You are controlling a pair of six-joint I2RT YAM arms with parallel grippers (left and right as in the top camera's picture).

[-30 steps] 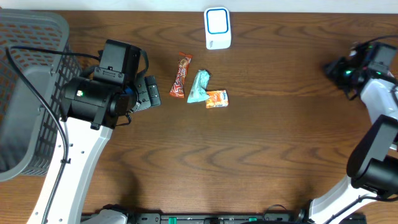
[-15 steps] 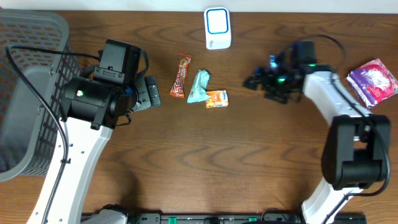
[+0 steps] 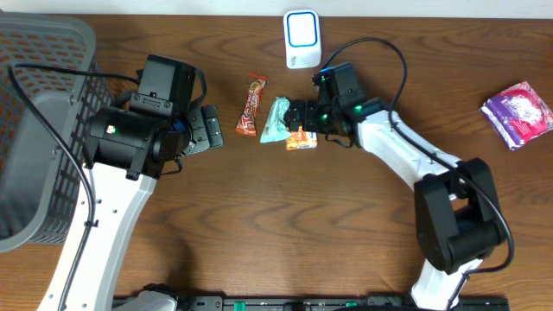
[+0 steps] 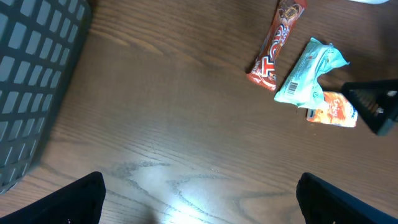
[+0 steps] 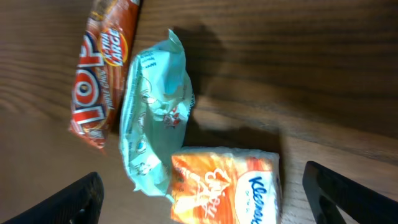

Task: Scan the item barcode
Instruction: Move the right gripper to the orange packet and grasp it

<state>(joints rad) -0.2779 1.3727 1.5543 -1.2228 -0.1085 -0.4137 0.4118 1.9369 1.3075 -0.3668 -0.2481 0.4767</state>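
Jaws of the right gripper (image 3: 299,118) stand wide above the orange Kleenex tissue packet (image 5: 225,186), lying on the brown wooden table (image 3: 346,216) touching a teal plastic wrapper (image 5: 152,118); the left gripper (image 3: 210,130) gapes wide, empty.

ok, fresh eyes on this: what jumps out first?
Three small packs huddle mid-table: a red bar, a teal pouch and an orange tissue pack, with the right pincer open just above them. A purple packet lies alone at the far right, and a white scanner sits at the top edge.

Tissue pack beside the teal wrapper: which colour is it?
Orange; the tissue pack shows best in the right wrist view.
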